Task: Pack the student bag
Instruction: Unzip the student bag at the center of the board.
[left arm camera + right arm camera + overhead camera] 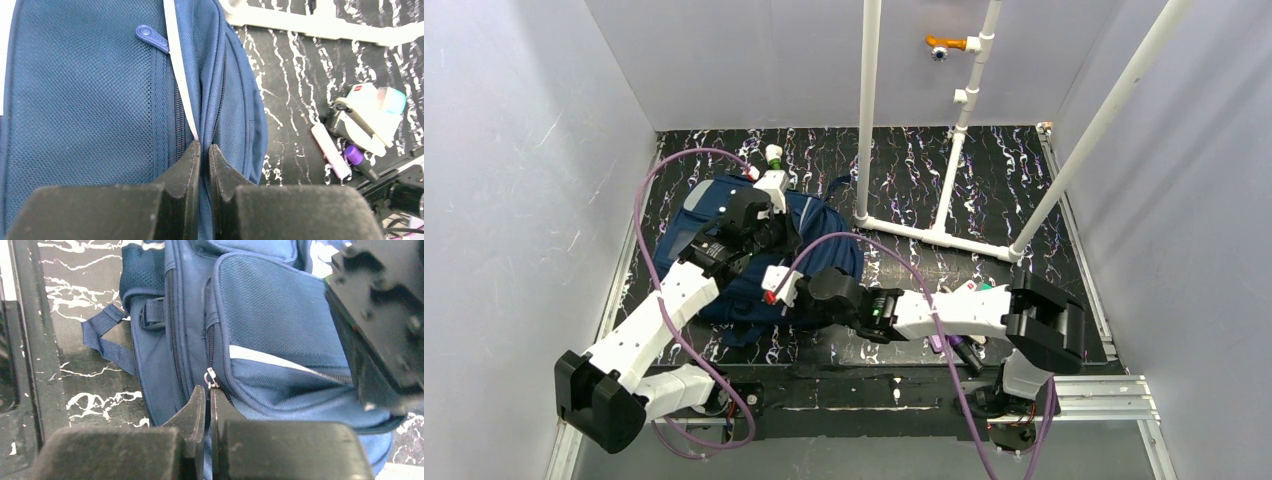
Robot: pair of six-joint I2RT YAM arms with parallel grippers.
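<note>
The student bag [709,205] lies on the tabletop [984,170], left jaws pressed together on a fabric fold by its zip, right jaws closed just under the zip slider [211,376]. Pull unevenly and that fold could slip free, or the whole bag drags.

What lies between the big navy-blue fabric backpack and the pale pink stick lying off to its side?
Nothing. In the left wrist view, only bare black, white-veined tabletop separates the navy-blue fabric backpack from the pale pink stick.

White pipe frame [934,235] on black marbled table [1014,170]; white-teal device [367,112], pink stick [330,151], purple-capped marker [356,156] clustered together.
</note>
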